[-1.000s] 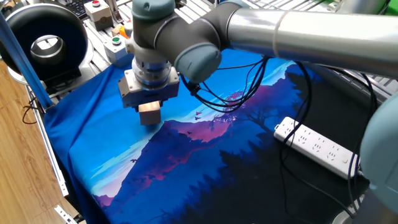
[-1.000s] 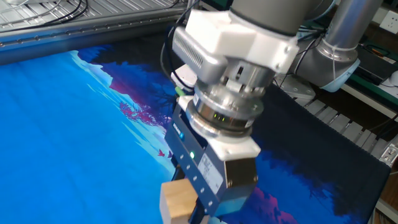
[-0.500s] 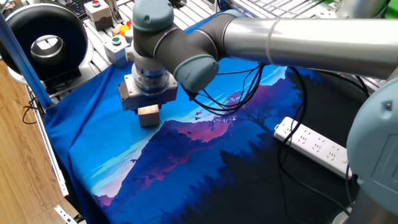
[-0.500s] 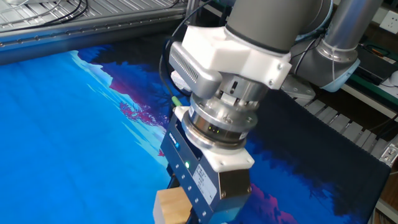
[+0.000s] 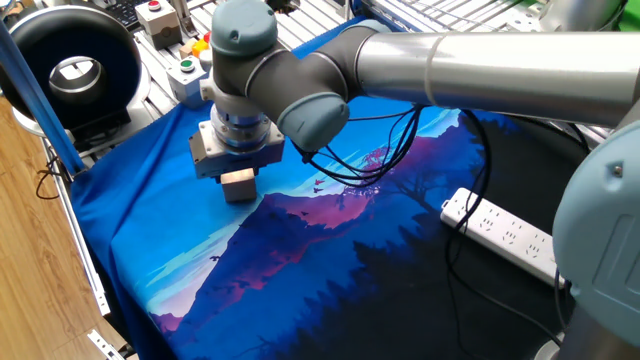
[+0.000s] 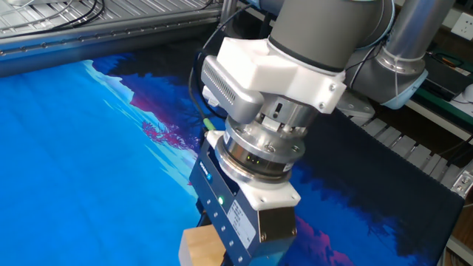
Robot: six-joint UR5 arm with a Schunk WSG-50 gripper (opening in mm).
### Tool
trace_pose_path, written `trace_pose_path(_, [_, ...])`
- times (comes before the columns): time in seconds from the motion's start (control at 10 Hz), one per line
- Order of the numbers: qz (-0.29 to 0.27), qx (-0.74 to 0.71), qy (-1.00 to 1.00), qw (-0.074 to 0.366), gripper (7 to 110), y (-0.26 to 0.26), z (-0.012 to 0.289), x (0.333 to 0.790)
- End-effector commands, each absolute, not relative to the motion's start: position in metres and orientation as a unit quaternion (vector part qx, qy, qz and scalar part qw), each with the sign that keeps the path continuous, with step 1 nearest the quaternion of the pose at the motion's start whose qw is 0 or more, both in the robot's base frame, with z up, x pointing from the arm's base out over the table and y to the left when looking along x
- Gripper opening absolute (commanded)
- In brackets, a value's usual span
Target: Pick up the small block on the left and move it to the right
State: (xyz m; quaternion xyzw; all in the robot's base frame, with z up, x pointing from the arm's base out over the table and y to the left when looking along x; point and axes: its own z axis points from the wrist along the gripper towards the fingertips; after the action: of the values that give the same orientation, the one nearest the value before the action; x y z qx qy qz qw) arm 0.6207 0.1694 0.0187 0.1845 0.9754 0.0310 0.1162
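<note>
Jaws are clamping the small block [image 5: 238, 184] from either side, so it is sitting squarely under the wrist. It is hanging low over the tabletop's [image 5: 330, 270] left part, being lowered slightly.

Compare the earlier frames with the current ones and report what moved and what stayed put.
The gripper has carried the small block slightly left and lower, toward the cloth's left edge; in the other fixed view both have slid toward the bottom of the picture. The block sits between the fingers throughout, with no release visible. The power strip, the cables and the button boxes have not moved.
</note>
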Motion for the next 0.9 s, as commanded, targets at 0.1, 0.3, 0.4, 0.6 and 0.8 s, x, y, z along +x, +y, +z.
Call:
trace_pose_path(0.1, [0.068,0.174,0.972,0.142,44,0.1852,0.0248,0.6379])
trace_pose_path(0.3, [0.066,0.171,0.972,0.143,66,0.1844,0.0246,0.6382])
trace_pose_path(0.4, [0.066,0.17,0.972,0.145,66,0.1844,0.0248,0.639])
trace_pose_path(0.6, [0.069,0.169,0.972,0.147,66,0.1855,0.0252,0.6401])
trace_pose_path(0.8, [0.069,0.167,0.972,0.148,66,0.1858,0.0253,0.6409])
